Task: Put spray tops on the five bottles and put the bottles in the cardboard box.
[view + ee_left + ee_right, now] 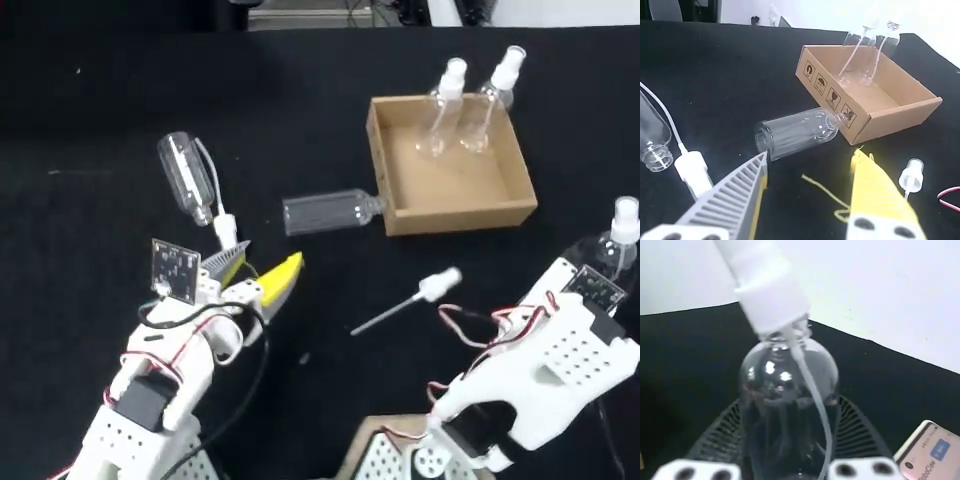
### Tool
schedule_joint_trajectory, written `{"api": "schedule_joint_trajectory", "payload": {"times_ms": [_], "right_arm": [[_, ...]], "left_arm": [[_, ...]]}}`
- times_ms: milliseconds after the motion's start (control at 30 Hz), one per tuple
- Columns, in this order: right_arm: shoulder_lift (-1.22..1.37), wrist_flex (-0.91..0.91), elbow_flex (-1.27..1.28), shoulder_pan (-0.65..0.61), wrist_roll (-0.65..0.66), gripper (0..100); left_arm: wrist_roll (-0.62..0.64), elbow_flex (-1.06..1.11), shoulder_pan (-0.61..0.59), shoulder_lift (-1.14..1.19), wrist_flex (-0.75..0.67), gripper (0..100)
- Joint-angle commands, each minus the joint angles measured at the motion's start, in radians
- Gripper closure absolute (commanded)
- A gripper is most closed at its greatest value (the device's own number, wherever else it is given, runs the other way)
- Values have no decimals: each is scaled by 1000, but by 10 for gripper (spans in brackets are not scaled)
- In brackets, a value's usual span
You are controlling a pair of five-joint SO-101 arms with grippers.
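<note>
We have the right gripper at a capped bottle [785,385]; the left gripper [810,160] has its jaws apart, an uncapped bottle [795,132] just beyond them.

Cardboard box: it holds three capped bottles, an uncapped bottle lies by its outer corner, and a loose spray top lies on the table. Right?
Not three: the high view shows the cardboard box holding two capped bottles. The uncapped bottle by its corner and the loose spray top on the table are as stated.

Bright, even light — small white glints on the bottle [771,402].
</note>
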Motion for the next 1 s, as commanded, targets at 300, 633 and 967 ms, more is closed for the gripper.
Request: {"api": "schedule_joint_trajectory", "payload": {"times_ms": [300,633,967], "right_arm": [[2,-9,8,21,-5,819],[1,-144,85,-20,0,769],[1,-229,119,-17,2,765]], "left_arm": [[3,24,7,-11,-18,758],[0,24,5,-11,-18,758],[0,24,5,-11,-18,758]]}}
